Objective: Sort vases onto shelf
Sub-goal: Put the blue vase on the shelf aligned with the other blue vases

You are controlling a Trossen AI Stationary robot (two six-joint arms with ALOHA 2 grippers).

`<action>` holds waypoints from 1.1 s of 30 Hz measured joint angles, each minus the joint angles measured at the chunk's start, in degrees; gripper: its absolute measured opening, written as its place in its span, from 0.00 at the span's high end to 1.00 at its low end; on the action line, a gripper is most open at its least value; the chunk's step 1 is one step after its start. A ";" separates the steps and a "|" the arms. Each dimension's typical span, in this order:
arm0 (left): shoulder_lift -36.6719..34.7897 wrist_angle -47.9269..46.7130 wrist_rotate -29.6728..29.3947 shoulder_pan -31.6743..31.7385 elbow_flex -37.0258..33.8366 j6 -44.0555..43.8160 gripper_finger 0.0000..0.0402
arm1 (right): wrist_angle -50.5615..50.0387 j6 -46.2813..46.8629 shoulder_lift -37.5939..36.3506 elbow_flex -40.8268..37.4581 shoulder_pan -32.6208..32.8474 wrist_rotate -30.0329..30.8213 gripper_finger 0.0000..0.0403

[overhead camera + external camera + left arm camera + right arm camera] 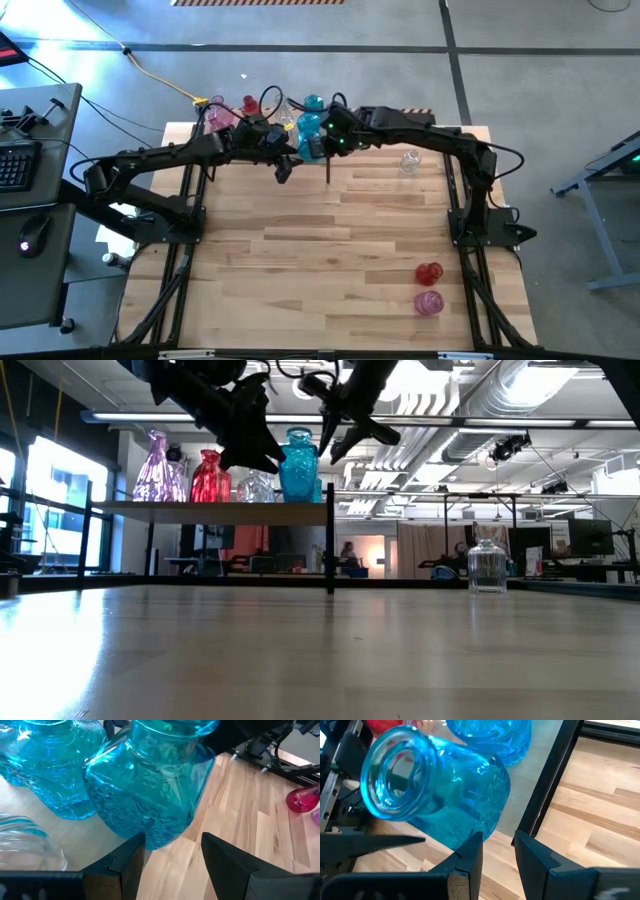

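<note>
I am keeping the right gripper (497, 852) and left gripper (172, 857) narrowly open and empty. Just beyond both jaw gaps, the teal-blue translucent glass vase (309, 129) is standing at the front corner of the light wood shelf on black frame (210, 508). To do this well, I am advising a straight, slow retreat. Farther off, a second teal vase (490, 732) is standing.

Grey concrete floor (330, 25); yellow cable (160, 78) across it; keyboard (14, 165) on side desk; bright window (55, 485); ceiling ducts (520, 400).
</note>
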 joint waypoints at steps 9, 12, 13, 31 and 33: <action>0.00 0.02 -0.02 -0.02 0.02 0.00 0.54 | 0.09 0.26 0.00 0.00 0.42 1.00 0.77; 0.00 0.04 0.02 -0.02 0.01 0.00 0.54 | 0.17 -0.08 0.00 0.00 -0.05 1.05 0.77; 0.00 0.04 0.02 -0.02 0.02 0.00 0.54 | 0.20 -0.10 0.00 0.00 -0.10 1.07 0.77; -2.13 -0.17 0.51 -0.09 0.02 -0.04 0.54 | 0.26 -0.68 0.00 0.00 -0.43 0.56 0.77; -3.05 -0.15 1.42 -0.09 0.02 -0.04 0.54 | 0.26 -0.70 0.00 0.00 -0.43 0.50 0.77</action>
